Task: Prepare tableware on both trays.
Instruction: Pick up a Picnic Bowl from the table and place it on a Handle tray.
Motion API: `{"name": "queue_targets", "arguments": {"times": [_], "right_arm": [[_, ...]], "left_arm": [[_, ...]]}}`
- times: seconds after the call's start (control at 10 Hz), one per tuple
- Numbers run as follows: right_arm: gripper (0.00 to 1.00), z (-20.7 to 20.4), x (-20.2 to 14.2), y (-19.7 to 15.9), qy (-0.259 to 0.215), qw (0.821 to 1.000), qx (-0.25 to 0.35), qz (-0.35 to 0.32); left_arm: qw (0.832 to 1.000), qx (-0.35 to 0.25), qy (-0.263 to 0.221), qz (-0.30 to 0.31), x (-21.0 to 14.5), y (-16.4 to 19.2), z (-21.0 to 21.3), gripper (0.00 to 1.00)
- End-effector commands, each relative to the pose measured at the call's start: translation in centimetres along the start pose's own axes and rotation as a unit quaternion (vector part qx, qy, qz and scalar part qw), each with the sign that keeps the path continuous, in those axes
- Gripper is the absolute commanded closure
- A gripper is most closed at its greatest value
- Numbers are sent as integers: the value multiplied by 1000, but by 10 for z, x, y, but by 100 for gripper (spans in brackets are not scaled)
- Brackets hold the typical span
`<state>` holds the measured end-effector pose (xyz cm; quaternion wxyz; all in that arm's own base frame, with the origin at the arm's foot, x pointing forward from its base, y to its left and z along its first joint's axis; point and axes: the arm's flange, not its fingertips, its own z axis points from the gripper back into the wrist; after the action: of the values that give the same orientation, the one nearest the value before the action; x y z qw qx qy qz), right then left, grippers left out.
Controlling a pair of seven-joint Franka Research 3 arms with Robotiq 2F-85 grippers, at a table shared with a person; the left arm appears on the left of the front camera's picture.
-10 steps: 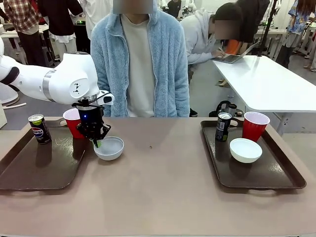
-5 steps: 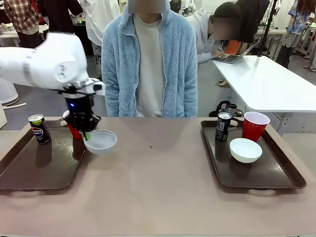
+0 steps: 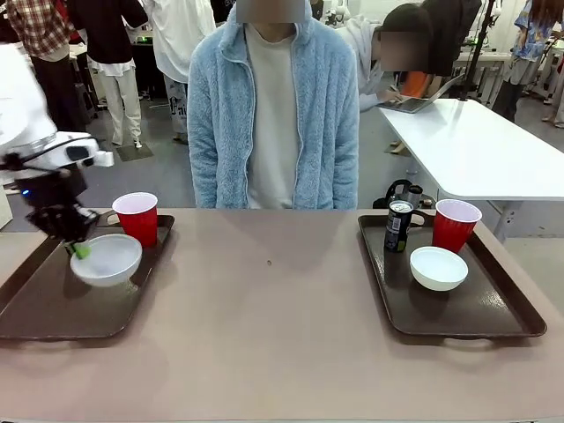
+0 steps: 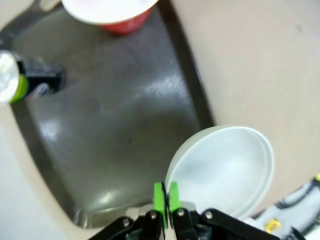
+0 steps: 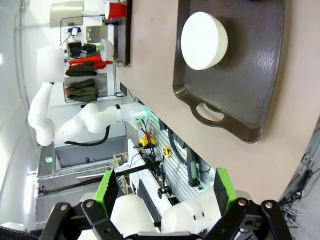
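Observation:
My left gripper (image 3: 77, 247) is shut on the rim of a white bowl (image 3: 107, 258) and holds it over the right part of the left tray (image 3: 53, 313). In the left wrist view the green pads (image 4: 159, 196) pinch the bowl (image 4: 225, 167) at its near edge, above the tray (image 4: 115, 120). A red cup (image 3: 137, 217) stands at that tray's back right corner, and a black can (image 4: 27, 80) stands farther along it. The right tray (image 3: 480, 308) carries a can (image 3: 398, 226), a red cup (image 3: 456, 225) and a bowl (image 3: 438, 268). My right gripper (image 5: 165, 192) is open, raised off to the side of that tray (image 5: 250, 85).
A person in a light blue fleece (image 3: 273, 106) stands at the far side of the table, hands out of sight. Bare tabletop (image 3: 273, 300) stretches between the two trays. Other people and white tables fill the background.
My left arm has carried the bowl leftward, from the table beside the left tray to over the tray. The arm now hides the left can in the front view.

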<state>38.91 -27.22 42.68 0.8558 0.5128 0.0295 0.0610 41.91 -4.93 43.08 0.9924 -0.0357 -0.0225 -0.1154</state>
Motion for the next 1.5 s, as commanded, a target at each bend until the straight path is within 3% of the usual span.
{"name": "queue_targets", "arguments": {"times": [0.0,0.2,0.3,0.4,0.5,0.7,0.8,1.0,1.2,1.3,1.4], "right_arm": [[0,-3,-3,2,-1,1000,-7,-6],[0,-3,-3,2,-1,1000,-7,-6],[0,-3,-3,2,-1,1000,-7,-6],[0,-3,-3,2,-1,1000,-7,-6],[0,-3,-3,2,-1,1000,-7,-6],[0,-3,-3,2,-1,1000,-7,-6],[0,-3,-3,2,-1,1000,-7,-6],[0,-3,-3,2,-1,1000,-7,-6],[0,-3,-3,2,-1,1000,-7,-6],[0,-3,-3,2,-1,1000,-7,-6],[0,-3,-3,2,-1,1000,-7,-6]], "left_arm": [[1000,-17,-10,15,-7,25,-26,100],[999,-24,-9,30,-2,32,-45,100],[999,-17,-1,35,3,31,-53,55],[999,-6,7,44,1,31,-54,36],[999,-5,10,45,2,31,-56,0],[999,-1,21,49,2,30,-59,0],[998,1,20,54,2,30,-56,14],[998,16,14,58,-5,30,-33,0],[999,15,4,48,-10,29,-8,0],[999,12,9,44,-12,27,5,7],[999,14,10,31,-18,27,25,7]]}}
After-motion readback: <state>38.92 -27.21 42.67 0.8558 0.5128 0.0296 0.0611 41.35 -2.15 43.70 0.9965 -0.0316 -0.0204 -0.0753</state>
